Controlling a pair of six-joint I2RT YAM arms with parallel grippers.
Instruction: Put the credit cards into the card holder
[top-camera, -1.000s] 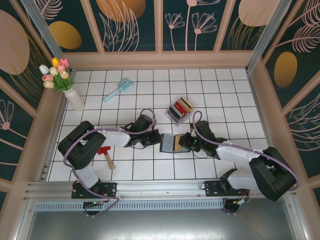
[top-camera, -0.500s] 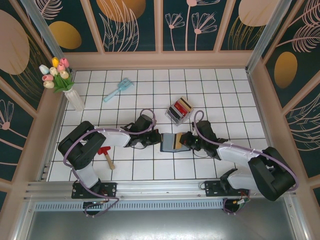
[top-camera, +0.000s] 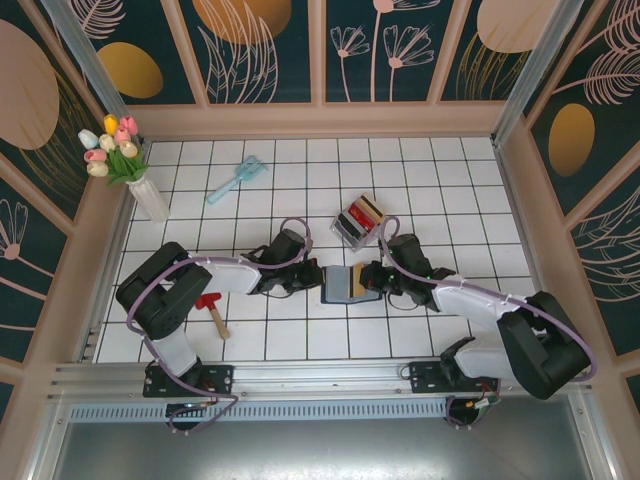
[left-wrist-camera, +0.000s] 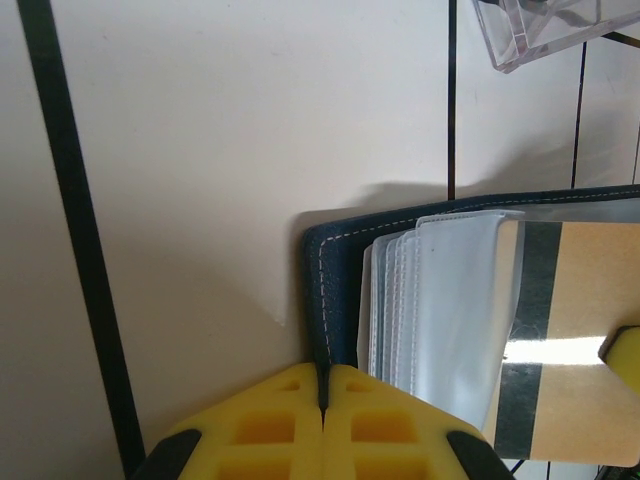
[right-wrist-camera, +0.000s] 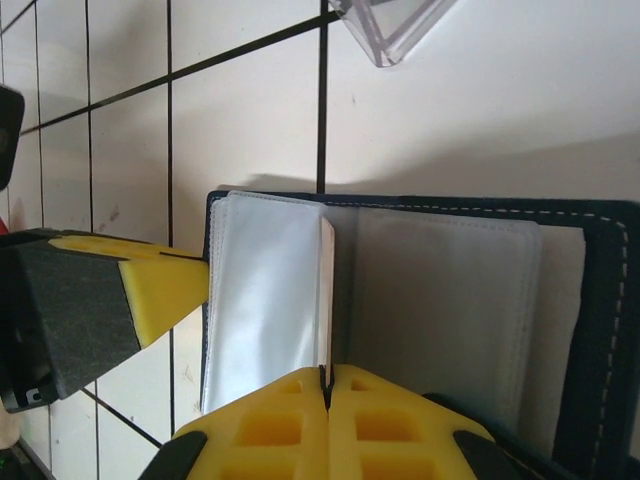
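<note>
The card holder lies open on the surface between your arms. The left end effector clamps its navy cover edge, likely anchoring it; the right end effector pinches a tan-gold card edge-on among the clear sleeves.

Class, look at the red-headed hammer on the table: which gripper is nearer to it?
Left. The left gripper, clamped on the card holder at its left edge, sits to the right of the hammer. The right gripper, holding a credit card, is farther off, on the holder's other side.
</note>
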